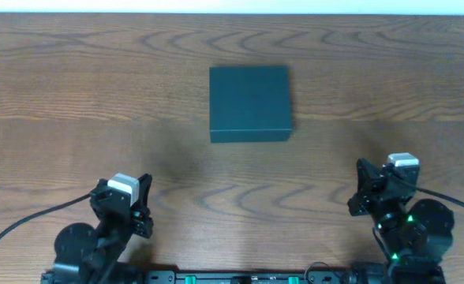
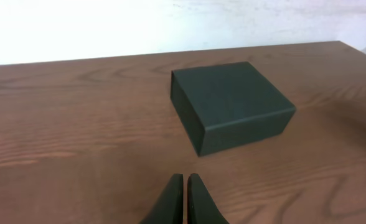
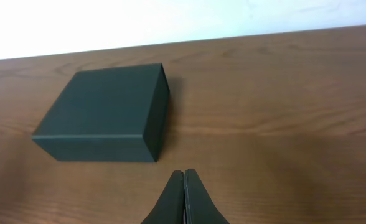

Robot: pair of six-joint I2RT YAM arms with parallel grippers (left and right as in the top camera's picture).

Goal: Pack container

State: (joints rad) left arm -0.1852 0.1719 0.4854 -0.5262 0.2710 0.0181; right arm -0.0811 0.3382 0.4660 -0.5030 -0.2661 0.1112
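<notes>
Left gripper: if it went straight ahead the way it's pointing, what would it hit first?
Probably the container, near its closest corner; the left gripper lines up just inside the edge left of that corner. If it is tilted downward, bare table might come first; depth is unclear.
</notes>
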